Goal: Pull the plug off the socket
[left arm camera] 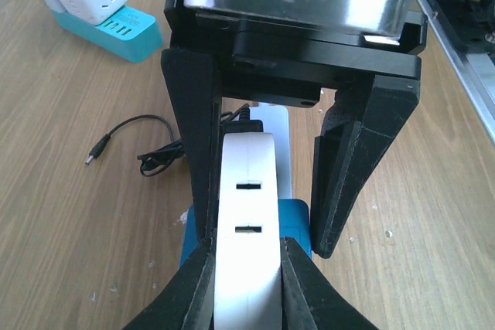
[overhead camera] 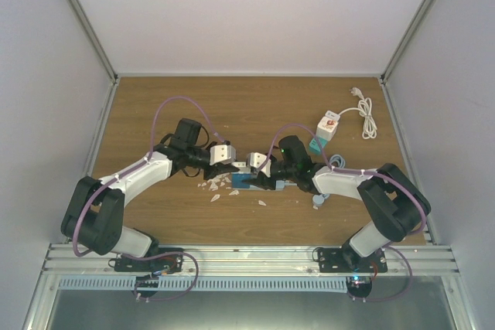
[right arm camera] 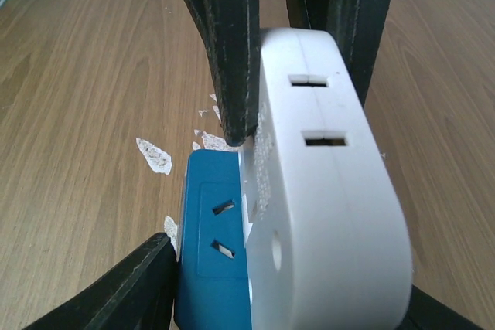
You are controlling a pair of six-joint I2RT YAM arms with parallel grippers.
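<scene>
Above the table (overhead camera: 193,106), plug (left arm camera: 247,229) and socket (right arm camera: 210,256) lengthwise left-to-right.

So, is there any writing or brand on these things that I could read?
No text can be read.
Plug: faint marks on its side, too blurred to read.
Socket: no text, only slots.
Cube: a reddish mark, too small to read.

wooden table (overhead camera: 155,214), blue socket (right arm camera: 209,268), white flakes (right arm camera: 153,154), cube adapter (overhead camera: 329,126)
</scene>
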